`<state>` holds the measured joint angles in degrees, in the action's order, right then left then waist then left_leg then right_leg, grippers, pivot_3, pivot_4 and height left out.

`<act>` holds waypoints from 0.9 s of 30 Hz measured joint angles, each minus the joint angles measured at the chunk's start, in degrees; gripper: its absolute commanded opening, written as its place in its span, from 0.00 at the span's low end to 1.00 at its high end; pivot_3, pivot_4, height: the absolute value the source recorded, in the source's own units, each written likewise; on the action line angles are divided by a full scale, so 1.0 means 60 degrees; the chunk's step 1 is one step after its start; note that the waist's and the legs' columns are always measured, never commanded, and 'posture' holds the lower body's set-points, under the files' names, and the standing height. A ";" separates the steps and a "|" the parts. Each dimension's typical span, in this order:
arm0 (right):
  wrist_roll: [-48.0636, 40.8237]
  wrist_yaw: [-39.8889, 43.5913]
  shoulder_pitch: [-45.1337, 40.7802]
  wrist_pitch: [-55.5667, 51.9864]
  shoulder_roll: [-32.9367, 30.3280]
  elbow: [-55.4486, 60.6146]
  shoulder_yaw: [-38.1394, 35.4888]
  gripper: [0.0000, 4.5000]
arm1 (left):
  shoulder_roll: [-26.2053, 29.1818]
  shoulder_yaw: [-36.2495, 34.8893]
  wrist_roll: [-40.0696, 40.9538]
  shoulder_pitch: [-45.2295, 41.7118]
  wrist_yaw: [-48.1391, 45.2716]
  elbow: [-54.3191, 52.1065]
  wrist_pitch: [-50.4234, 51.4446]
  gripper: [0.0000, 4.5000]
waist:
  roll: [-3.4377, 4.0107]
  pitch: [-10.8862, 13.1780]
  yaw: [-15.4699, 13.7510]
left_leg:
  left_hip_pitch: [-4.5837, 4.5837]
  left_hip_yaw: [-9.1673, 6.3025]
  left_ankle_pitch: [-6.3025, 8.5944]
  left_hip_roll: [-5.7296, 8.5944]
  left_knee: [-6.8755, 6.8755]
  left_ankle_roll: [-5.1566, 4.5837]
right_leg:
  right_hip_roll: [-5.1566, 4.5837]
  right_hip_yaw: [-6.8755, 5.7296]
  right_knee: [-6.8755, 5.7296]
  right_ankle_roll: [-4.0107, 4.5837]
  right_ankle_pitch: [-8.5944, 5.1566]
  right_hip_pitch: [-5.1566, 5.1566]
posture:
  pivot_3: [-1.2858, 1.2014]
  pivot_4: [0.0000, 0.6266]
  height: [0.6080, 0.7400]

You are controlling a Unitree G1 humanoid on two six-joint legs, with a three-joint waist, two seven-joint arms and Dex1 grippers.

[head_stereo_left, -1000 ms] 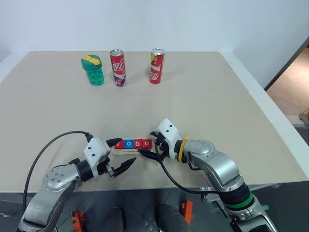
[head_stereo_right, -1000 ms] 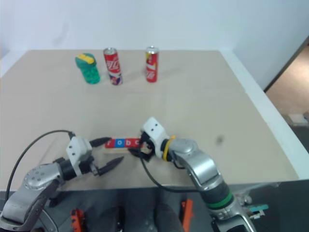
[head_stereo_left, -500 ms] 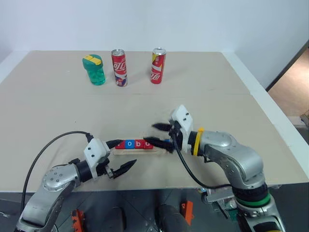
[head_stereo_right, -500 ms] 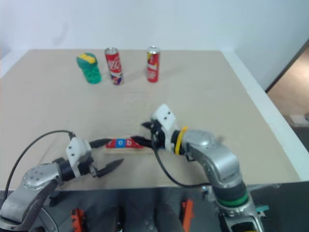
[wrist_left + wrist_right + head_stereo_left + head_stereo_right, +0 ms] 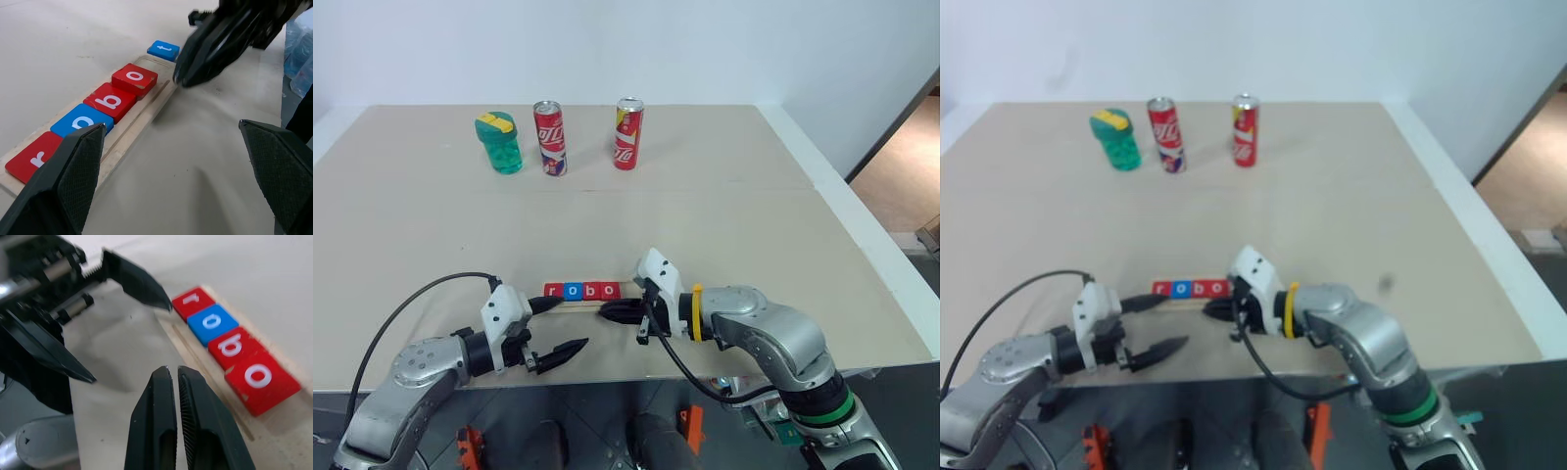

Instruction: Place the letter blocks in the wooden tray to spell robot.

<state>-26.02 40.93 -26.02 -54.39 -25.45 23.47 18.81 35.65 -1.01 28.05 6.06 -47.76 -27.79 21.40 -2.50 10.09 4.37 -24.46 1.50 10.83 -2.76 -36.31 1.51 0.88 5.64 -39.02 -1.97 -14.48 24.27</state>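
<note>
- The long pale wooden tray (image 5: 128, 133) lies on the beige table (image 5: 724, 225) near its front edge, between the two grippers.
- Four flat square letter blocks sit in a row in the tray's slot, touching side by side: a red "r" block (image 5: 33, 159), a blue "o" block (image 5: 80, 122), a red "b" block (image 5: 109, 101) and a red "o" block (image 5: 135, 78).
- A blue "t" block (image 5: 164, 49) lies at the far end of the row, just past the red "o" block; in the left wrist view a small gap shows between the two, and whether it rests in the slot or just off the tray's end I cannot tell.
- The right gripper (image 5: 610, 312) has its two black fingers (image 5: 156, 426) pressed together with nothing between them; it hovers just in front of the tray near the red "o" end.
- The left gripper (image 5: 558, 325) stands spread wide and empty, one finger reaching beside the "r" end of the tray, the other nearer the table's front edge.
- At the far side of the table stand a green translucent bottle with a yellow-and-green lid (image 5: 498, 143) and two red drink cans (image 5: 550, 137) (image 5: 627, 133), well apart from the tray.
</note>
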 measured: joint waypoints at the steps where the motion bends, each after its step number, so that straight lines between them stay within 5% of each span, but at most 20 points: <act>1: 0.0160 -0.0035 -0.0047 0.0121 0.0006 -0.0194 0.0117 0.05 | 0.0024 -0.0007 -0.0001 0.0019 0.0008 -0.0023 0.0000 1.00 | 0.0000 0.0000 0.0000 | 0.0000 0.0000 0.0000 0.0000 0.0000 0.0000 | 0.0000 0.0000 0.0000 0.0000 0.0000 0.0000 | 0.52 0.24 1.00; 22: 0.0890 -0.0470 -0.0383 0.0592 0.0576 -0.0747 -0.0151 0.05 | 0.0121 0.0009 -0.0014 0.0125 0.0196 -0.0145 -0.0005 1.00 | 0.0001 0.0001 -0.0004 | 0.0000 0.0001 0.0000 -0.0001 0.0000 0.0000 | 0.0000 0.0001 0.0000 0.0000 0.0002 0.0001 | 0.52 0.24 1.00; 27: 0.0235 -0.0561 -0.0785 0.0421 0.0489 -0.0554 -0.1613 0.39 | 0.0124 0.0084 -0.0010 -0.0001 0.0138 -0.0159 -0.0009 1.00 | -0.0001 -0.0001 -0.0015 | -0.0001 -0.0002 0.0000 0.0004 0.0000 0.0000 | -0.0002 -0.0001 0.0001 -0.0004 0.0000 -0.0002 | 0.52 0.24 1.00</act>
<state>-24.61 37.57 -30.73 -51.87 -22.51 20.15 9.13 36.40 -0.51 27.99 6.05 -46.93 -28.74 21.35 -2.51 10.09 4.28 -24.47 1.49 10.83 -2.74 -36.31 1.51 0.87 5.64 -39.01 -2.00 -14.48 24.26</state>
